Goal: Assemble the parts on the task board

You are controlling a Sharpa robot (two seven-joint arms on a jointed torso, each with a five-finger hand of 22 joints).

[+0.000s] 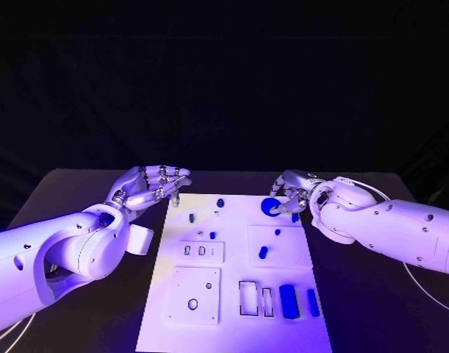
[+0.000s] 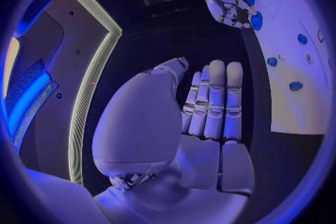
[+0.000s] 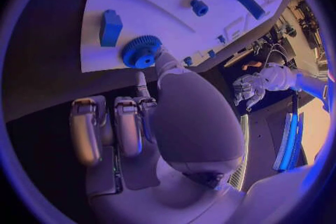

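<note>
- Black table is carrying the white task board; the board's near end is running out of the head view, so its lower edge is cut off.
- Left hand is hovering just off the board's far left corner. In its wrist view the fingers are lying straight and pressed side by side, holding nothing.
- Right hand is sitting at the board's far right corner. Its fingers are curling inward, with one fingertip touching the blue gear. A full grip on the gear is hard to make out.
- Two long blue blocks are lying near the board's close end; neighbouring slots are showing white.
- Small blue pegs are sitting mid-board, too small to identify.
</note>
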